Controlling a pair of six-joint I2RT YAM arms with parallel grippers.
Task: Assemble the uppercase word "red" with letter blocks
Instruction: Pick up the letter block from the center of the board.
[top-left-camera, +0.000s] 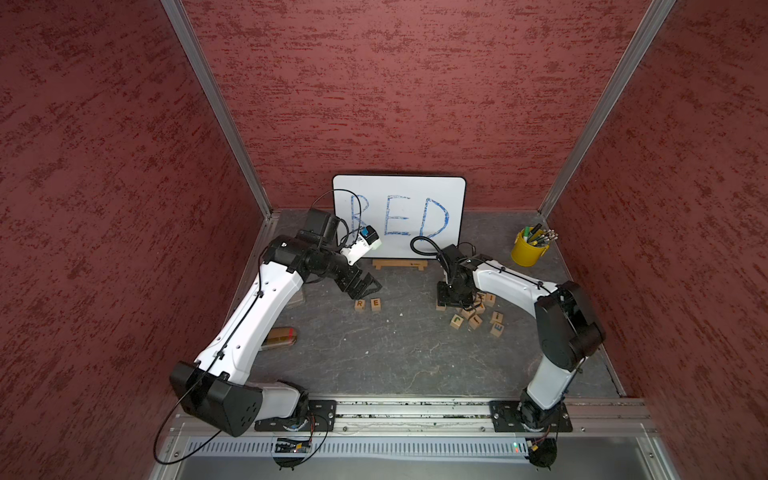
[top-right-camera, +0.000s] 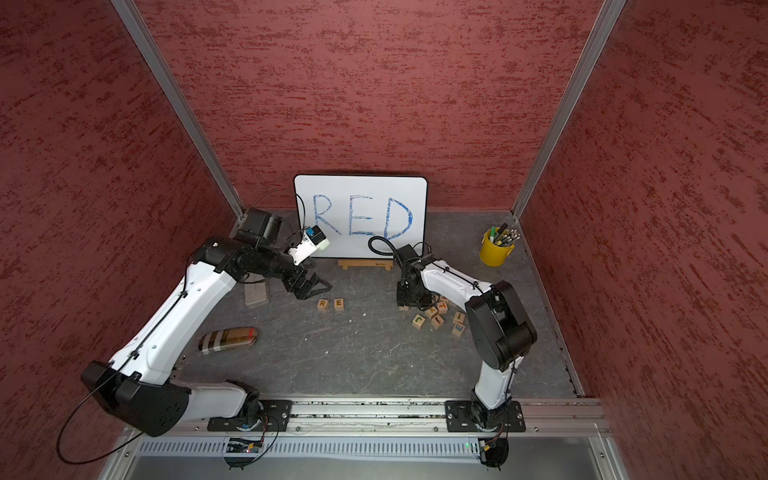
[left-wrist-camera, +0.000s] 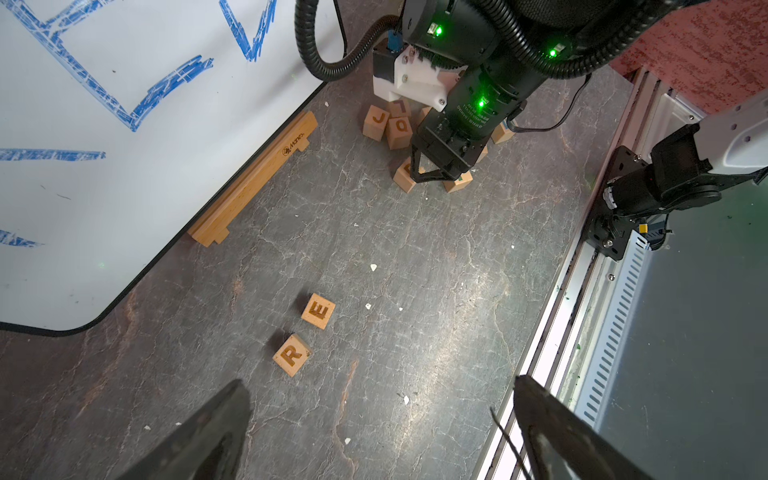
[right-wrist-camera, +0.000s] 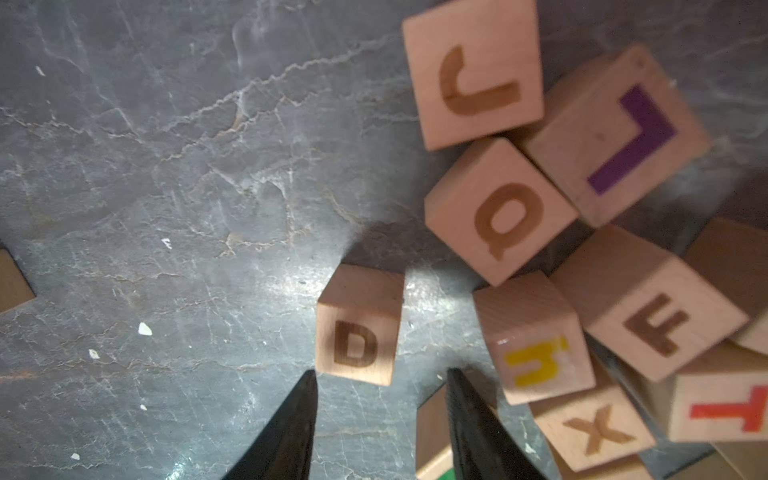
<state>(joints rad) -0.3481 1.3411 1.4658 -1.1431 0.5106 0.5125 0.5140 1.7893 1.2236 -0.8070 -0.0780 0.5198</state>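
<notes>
- what's nearest?
- a plaid case lying on the table (top-left-camera: 395, 357), beside the left arm.
- and the letters?
- further in, mid-table, the r block (top-left-camera: 360, 304) and e block (top-left-camera: 376, 303) sit side by side, letters up, with a slim gap between them. the left gripper (top-left-camera: 368, 291) hangs just behind them, jaws spread wide, holding nothing.
- where's the d?
- the d block (right-wrist-camera: 357, 328) is well to the right of those two, letter up. it sits at the edge of a pile (top-left-camera: 478, 316) of other blocks, on the side facing the e block. the right gripper (right-wrist-camera: 381, 371) is low over it. its jaws are narrow but still wider than the block, with the tips by the block's corners and not clamped.
- and at the back?
- a whiteboard (top-left-camera: 399, 216) with "red" in blue leans on the wall. a yellow cup (top-left-camera: 525, 251) of pens stands in the far right corner.
</notes>
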